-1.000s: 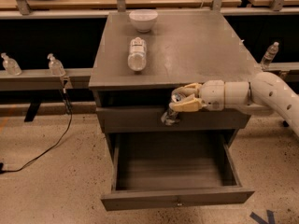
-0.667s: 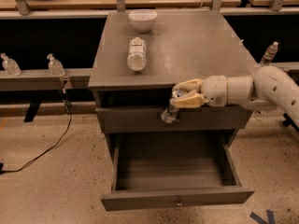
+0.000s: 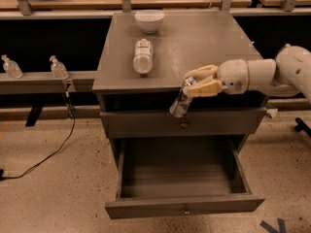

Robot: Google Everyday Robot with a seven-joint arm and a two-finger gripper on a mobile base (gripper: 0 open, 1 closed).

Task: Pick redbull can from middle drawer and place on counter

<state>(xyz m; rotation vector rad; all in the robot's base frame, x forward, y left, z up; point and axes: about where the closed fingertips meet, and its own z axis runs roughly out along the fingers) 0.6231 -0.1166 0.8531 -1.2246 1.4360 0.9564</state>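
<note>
My gripper (image 3: 197, 83) comes in from the right and is shut on the redbull can (image 3: 179, 104). The can hangs tilted, its lower end down to the left, just in front of the front edge of the grey counter (image 3: 209, 42). It is in front of the closed upper drawer (image 3: 146, 124), near that drawer's knob (image 3: 183, 125). Below, the middle drawer (image 3: 184, 210) is pulled wide open and nothing shows inside it.
A clear plastic bottle (image 3: 143, 56) lies on the counter's left half and a white bowl (image 3: 149, 20) stands behind it. Small bottles (image 3: 58, 68) stand on a ledge at left. A black cable (image 3: 48, 154) runs over the floor at left.
My gripper has lifted the can higher, from in front of the upper drawer's face up to the level of the counter's front edge.
</note>
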